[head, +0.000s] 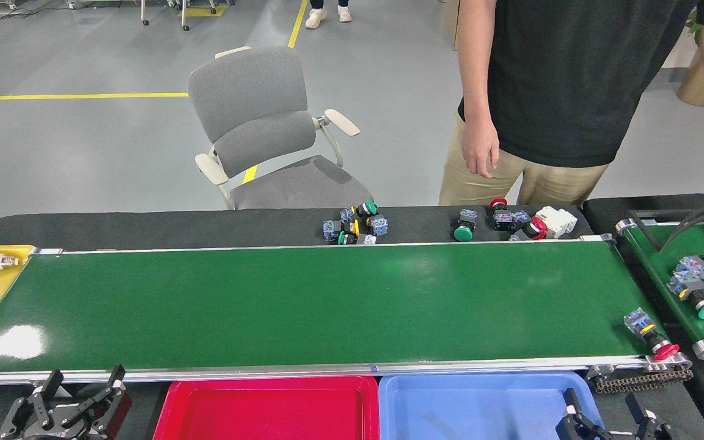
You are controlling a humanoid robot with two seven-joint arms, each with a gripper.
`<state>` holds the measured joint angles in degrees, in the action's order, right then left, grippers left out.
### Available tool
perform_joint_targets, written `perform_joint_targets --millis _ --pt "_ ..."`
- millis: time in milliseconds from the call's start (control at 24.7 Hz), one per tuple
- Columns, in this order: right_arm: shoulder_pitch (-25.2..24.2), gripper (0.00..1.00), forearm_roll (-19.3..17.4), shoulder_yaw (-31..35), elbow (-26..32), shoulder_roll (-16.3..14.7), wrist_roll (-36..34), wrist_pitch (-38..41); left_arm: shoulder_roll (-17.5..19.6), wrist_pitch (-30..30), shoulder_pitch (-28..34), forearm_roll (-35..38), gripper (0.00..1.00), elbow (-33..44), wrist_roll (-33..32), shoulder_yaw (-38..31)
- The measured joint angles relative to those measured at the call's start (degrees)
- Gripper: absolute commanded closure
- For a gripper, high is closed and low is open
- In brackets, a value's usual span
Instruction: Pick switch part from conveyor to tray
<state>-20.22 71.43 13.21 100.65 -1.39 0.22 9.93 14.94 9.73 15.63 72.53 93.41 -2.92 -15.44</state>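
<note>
— Grey workshop floor lay behind the line, but start me at the grippers: how did they stand?

— Both low, on the near side of the rail. My right gripper (pixel 612 414) sat over the blue tray (pixel 480 406), fingers spread and holding nothing. My left gripper (pixel 80 391) was beside the red tray (pixel 269 406), jaws parted too, equally empty.

— And the switch part?

— One switch part (pixel 650 335), red cap and blue-grey body, lay at the far right end of the conveyor (pixel 303 305), just by the near rail and close to the drive chain (pixel 639 380). Near my right gripper, well apart from the left.

— What worried you?

— Its spot, mainly. It lay so close to the belt's end and rail that, I judged, a clumsy approach could nudge it off the edge or toward the chain. The round cap looked likely to roll or twist between fingers, so a grip on the cap alone might slip.

— Anything else nearby?

— A second belt (pixel 688 287) on the right carried more switches (pixel 694 281), and loose ones (pixel 355 226) sat on the black mat (pixel 144 226) beyond the conveyor; reaching for those would have been the wrong pick. A person (pixel 547 91) stood just behind the mat with a hand (pixel 480 146) hanging near it, so a wide swing seemed risky
</note>
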Motion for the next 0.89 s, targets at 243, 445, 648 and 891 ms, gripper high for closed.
perform_joint_targets --millis 243,445,648,891 --pt "0.11 0.00 -0.16 1.24 0.00 -0.69 -0.01 -0.10 0.06 -0.14 3.05 -0.01 0.00 0.67 2.32 -1.33" --pt "1.80 0.00 -0.23 2.66 -0.63 -0.93 0.35 -0.31 0.06 -0.14 3.05 -0.01 0.00 1.18 4.37 -1.41" --pt "7.66 0.00 -0.24 3.83 -5.52 -3.22 1.90 -0.56 0.07 -0.24 2.96 -0.01 0.00 1.20 4.66 -1.42" --pt "11.87 0.00 0.47 3.54 -9.38 -4.48 4.79 -0.63 0.19 -0.10 2.04 0.16 0.00 0.77 4.71 -1.23"
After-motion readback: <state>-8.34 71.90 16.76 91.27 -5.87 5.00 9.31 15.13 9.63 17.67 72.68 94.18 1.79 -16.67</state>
